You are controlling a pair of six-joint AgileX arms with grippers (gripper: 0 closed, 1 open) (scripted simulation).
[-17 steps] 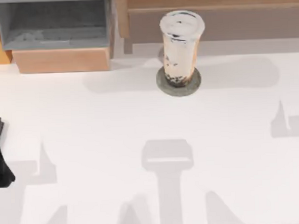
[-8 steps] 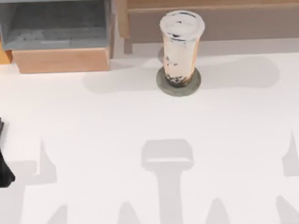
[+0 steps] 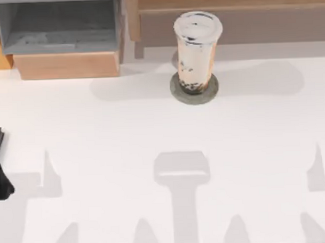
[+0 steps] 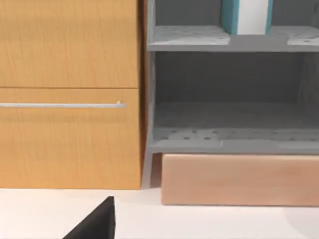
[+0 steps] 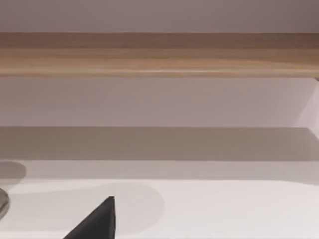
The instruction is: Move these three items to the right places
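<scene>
With cup point(image 3: 197, 51) upright on coaster point(image 3: 194, 95), placement step looks done; left end effector point(image 3: 0, 175) well left of coaster, finger state unclear; next: remaining items

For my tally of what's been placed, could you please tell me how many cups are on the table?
1. The cup stands upright on the coaster, at the table's far middle, just in front of the wooden shelf.

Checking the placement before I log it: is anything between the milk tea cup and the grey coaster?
Nothing visible. The tall clear plastic cup of beige milk tea stands upright directly on the flat round grey stone-textured coaster, near the table's back edge.
</scene>
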